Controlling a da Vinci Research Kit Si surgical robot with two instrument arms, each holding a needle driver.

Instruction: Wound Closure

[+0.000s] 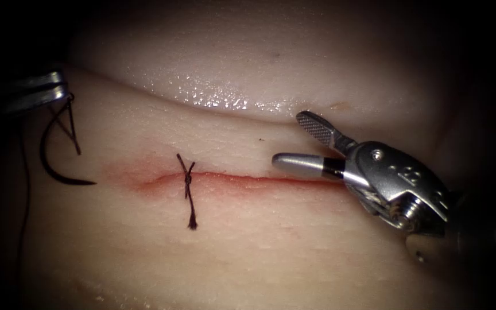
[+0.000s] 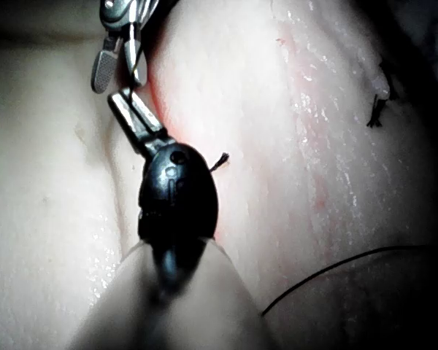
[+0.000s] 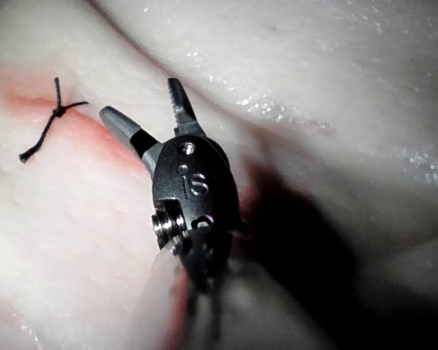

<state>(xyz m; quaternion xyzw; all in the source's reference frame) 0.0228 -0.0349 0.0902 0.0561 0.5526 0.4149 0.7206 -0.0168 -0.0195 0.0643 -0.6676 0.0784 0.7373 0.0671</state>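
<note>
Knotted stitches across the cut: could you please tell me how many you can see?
1. A single knotted stitch crosses the cut toward its left end, left of the right hand, whose jaws stand open; its cut ends stick out on both sides.

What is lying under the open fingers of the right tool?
Under the right tool, fingers open and empty, runs the cut with red fluid. Its body hides the cut's right end.

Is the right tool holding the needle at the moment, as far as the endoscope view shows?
No: the right tool is open and empty above the cut, while the left tool holds the needle at the far left.
</note>
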